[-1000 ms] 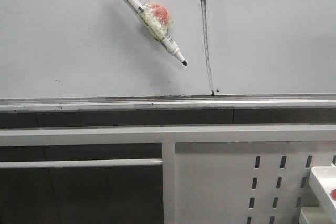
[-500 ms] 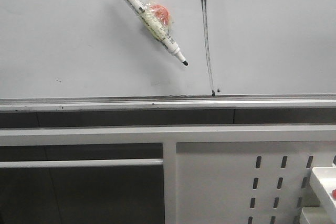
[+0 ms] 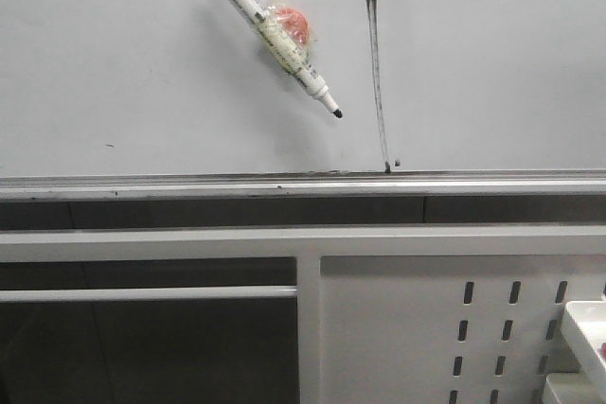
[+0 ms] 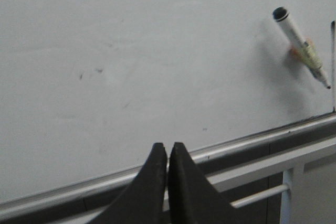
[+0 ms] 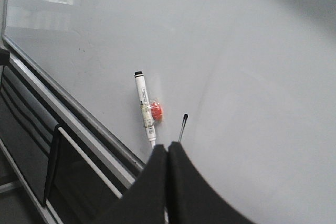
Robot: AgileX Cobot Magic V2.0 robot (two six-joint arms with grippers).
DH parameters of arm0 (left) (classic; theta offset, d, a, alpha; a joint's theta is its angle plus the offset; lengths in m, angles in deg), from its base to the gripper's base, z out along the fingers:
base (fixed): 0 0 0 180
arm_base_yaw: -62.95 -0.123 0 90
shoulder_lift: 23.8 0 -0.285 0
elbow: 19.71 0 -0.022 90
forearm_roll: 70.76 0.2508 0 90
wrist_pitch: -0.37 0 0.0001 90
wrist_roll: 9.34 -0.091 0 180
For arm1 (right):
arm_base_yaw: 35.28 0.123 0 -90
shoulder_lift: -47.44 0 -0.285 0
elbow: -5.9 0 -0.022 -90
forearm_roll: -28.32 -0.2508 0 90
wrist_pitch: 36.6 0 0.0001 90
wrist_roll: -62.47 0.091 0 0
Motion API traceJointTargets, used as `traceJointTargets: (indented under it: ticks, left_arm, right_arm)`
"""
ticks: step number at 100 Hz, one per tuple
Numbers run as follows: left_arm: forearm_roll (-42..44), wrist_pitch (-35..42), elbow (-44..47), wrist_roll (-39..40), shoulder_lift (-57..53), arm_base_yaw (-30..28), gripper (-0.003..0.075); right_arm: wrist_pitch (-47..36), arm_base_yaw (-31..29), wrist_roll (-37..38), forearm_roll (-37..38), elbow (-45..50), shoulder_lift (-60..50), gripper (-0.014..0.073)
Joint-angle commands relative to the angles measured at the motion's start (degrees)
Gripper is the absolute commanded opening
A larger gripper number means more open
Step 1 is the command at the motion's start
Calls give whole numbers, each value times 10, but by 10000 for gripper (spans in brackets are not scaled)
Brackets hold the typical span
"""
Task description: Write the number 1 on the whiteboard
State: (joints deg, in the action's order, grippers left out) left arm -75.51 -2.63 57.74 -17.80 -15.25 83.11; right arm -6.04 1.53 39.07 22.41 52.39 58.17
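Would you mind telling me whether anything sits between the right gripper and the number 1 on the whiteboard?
Nothing visible blocks it. In the right wrist view the right gripper, fingers together and empty, faces the number 1 on the whiteboard. The marker clings to the board just beside the stroke, not across it.

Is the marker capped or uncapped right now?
Uncapped: the marker stuck on the whiteboard shows its bare black tip, pointing down-right.
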Motion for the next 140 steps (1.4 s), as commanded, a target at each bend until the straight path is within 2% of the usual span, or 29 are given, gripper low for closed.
traceJointTargets:
  ticks: [1,14,39,105,113,124,132,140]
  left_arm:
    - [-10,-39,20,19,-21,-27,-20]
    - [-13,-132,20,19,-23,-70,-20]
    - [-22,-131,20,19,-23,-110,-20]
    - [-22,-131,20,19,-23,-111,-20]
    - [-22,-131,20,19,-23,-111,-20]
    - [-22,-131,20,19,-23,-111,-20]
    - [-22,-131,20,19,-23,-111,-20]
    - [-22,-131,20,19,-23,-111,-20]
  right_arm:
    - [-37,-3,1,4,-13,8,-71]
    - [-34,-3,1,4,-13,8,-71]
    - [-31,-3,1,4,-13,8,-71]
    - [-31,-3,1,4,-13,8,-71]
    - [-17,-3,1,35,-6,8,-71]
    - [-79,-23,83,63,37,8,-71]
    - [-172,-62,161,133,94,8,-71]
    - [-223,-106,207,152,151,8,-71]
